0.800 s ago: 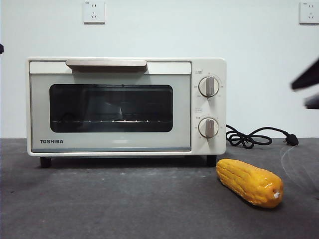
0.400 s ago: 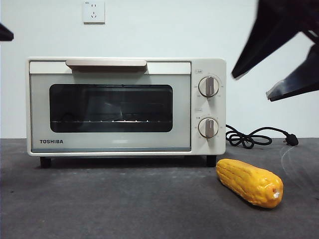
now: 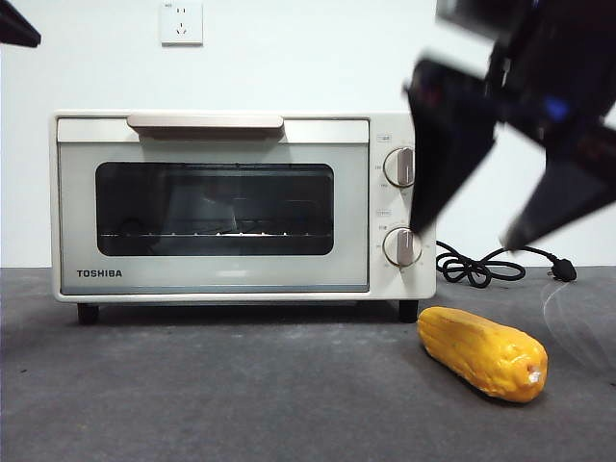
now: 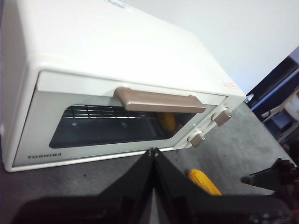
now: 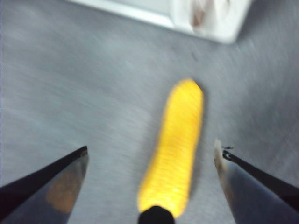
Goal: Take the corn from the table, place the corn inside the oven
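The right gripper [image 5: 152, 186] has its fingers [image 5: 60, 182] spread wide. The corn [image 5: 175, 144] lies between them, pointing straight ahead, not yet touched.

The right gripper [image 3: 467, 231], a small black tip by the right edge a second ago, has been brought in and down, big and dark, with its jaws wide open above the corn [image 3: 483, 352], while the left gripper [image 3: 17, 27] has been moved up to the top corner.
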You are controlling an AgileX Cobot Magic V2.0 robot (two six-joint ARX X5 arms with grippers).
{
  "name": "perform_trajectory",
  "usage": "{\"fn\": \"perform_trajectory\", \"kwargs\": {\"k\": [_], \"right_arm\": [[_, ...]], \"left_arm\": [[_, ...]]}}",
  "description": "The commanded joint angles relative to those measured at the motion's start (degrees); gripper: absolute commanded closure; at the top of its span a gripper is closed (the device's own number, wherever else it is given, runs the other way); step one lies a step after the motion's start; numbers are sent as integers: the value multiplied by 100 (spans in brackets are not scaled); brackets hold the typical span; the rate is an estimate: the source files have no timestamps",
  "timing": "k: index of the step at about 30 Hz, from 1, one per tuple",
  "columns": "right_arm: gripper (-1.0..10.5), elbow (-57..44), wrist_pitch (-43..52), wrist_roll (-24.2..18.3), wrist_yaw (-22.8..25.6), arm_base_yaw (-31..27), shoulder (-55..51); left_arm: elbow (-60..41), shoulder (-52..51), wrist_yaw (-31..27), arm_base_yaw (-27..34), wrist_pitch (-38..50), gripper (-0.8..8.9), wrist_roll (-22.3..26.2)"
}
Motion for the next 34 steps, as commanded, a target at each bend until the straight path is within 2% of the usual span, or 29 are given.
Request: {"fn": "perform_trajectory", "kwargs": {"k": [1, 17, 18, 23, 25, 28, 34], "right_arm": [[497, 2, 7, -33, 52, 2, 369], [515, 2, 234, -26, 79, -4, 1576], [540, 2, 221, -26, 76, -4, 1593], [885, 59, 197, -26, 72, -2, 1600], [966, 146, 118, -31, 70, -2, 1600], [958, 385, -149, -46, -39, 9, 1572], [958, 918, -590, -164, -774, 37, 1353]], "left_arm": [[299, 138, 7, -15, -249, 818, 402], [1058, 428, 9, -15, -673, 818, 494], [1058, 428, 9, -15, -675, 818, 494], [1058, 433, 9, -17, -662, 818, 490], [1058, 444, 9, -17, -643, 818, 490], [1091, 533, 2, -15, -608, 818, 487], [1200, 1010, 7, -98, -302, 818, 470]]}}
